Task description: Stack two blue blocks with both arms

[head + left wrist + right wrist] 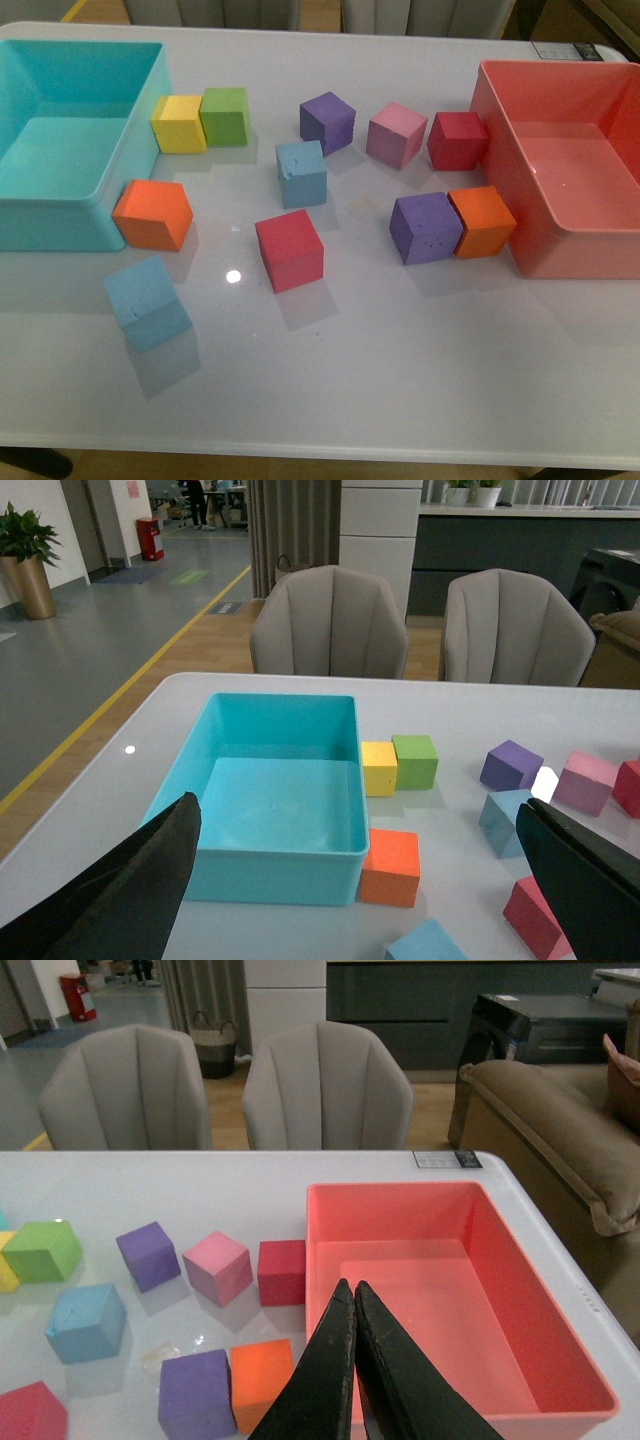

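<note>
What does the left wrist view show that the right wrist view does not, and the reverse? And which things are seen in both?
Left wrist view only: the large teal plastic bin, an orange foam cube beside it, the nearer light-blue foam cube, the open left gripper. Right wrist view only: the salmon-red plastic bin, a second orange foam cube beside a purple foam cube, the shut right gripper. Both: the other light-blue foam cube, the green foam cube, the pink foam cube.

table white, glossy | teal bin left edge | coral bin right edge | blue blocks well apart | nine other coloured cubes scattered between bins
</note>
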Robot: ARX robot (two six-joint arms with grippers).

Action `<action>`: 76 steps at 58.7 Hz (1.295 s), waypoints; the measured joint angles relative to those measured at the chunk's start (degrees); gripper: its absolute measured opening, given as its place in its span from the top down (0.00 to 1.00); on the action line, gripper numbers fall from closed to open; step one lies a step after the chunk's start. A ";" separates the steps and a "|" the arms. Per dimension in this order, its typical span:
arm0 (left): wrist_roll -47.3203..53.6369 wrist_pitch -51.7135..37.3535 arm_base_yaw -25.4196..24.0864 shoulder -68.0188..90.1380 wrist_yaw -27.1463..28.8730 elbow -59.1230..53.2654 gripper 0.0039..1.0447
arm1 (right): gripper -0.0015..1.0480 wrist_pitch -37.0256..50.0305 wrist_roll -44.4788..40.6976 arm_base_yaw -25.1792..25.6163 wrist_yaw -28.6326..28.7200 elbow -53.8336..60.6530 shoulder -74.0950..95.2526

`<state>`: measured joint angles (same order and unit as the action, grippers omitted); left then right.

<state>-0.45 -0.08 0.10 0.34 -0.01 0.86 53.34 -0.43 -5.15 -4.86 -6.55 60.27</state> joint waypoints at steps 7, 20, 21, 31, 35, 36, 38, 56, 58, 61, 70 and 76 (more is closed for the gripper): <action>-0.02 0.00 0.00 0.00 0.00 0.00 0.08 | 0.98 -1.07 0.00 3.65 4.39 3.43 -3.58; -0.02 0.00 0.00 0.00 0.00 0.00 0.08 | 0.98 -9.60 0.02 4.94 4.79 5.25 -14.34; -0.02 0.00 0.00 0.00 0.02 0.00 0.08 | 0.98 -10.38 0.02 4.94 4.79 5.38 -15.21; -0.02 0.00 0.00 0.00 0.00 0.00 0.08 | 0.98 -16.76 0.02 4.96 4.79 5.60 -22.62; 0.00 0.00 0.00 0.00 0.00 0.00 0.08 | 0.98 -19.28 0.02 4.96 4.79 5.62 -25.31; 0.00 0.00 0.00 0.00 0.00 0.00 0.08 | 0.98 -19.98 0.02 4.96 4.79 5.62 -26.08; -0.02 0.00 0.00 0.00 0.02 0.00 0.08 | 0.98 -21.40 0.02 4.96 4.79 5.62 -27.63; 0.00 0.00 0.00 0.00 0.00 0.00 0.08 | 0.98 -30.53 0.02 4.96 4.79 5.64 -37.38; -0.02 0.00 0.00 0.00 0.00 0.00 0.08 | 0.98 -31.56 0.02 4.96 4.79 5.64 -38.40; -0.02 0.00 0.00 0.00 0.02 0.00 0.08 | 0.98 -32.74 0.02 4.96 4.79 5.66 -39.67; 0.00 0.00 0.00 0.00 0.00 0.00 0.08 | 0.98 -36.30 0.02 4.96 4.79 5.66 -43.32; -0.02 0.00 0.00 0.00 0.02 0.00 0.08 | 0.98 -38.42 0.02 4.96 4.79 5.66 -45.38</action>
<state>-0.47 -0.08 0.10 0.34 0.01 0.86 14.92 -0.40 -0.19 -0.08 -0.89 14.90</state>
